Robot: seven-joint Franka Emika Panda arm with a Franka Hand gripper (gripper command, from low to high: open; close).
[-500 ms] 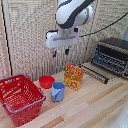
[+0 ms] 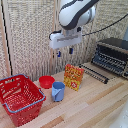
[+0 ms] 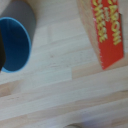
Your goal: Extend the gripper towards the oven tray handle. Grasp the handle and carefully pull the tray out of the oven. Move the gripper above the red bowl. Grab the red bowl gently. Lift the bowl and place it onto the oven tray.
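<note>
My gripper (image 2: pixel 65 52) hangs open and empty in the air above the wooden table, high over the gap between the blue cup and the orange box. The small red bowl (image 2: pixel 46 81) sits on the table below it, toward the exterior view's left, just behind the blue cup. The silver and black oven (image 2: pixel 111 56) stands at the exterior view's right with its door down. The dark wire tray (image 2: pixel 95 73) sticks out of its front. The wrist view shows neither the bowl, the oven nor the tray.
A blue cup (image 2: pixel 58 91) stands in front of the bowl and also shows in the wrist view (image 3: pixel 15 42). An orange macaroni box (image 2: pixel 73 77) stands between cup and tray and shows in the wrist view (image 3: pixel 102 30). A large red wire basket (image 2: pixel 20 97) sits at the exterior view's left.
The gripper's place differs only slightly from half a second ago. It is still open and empty. The bowl, cup, box and tray have not moved.
</note>
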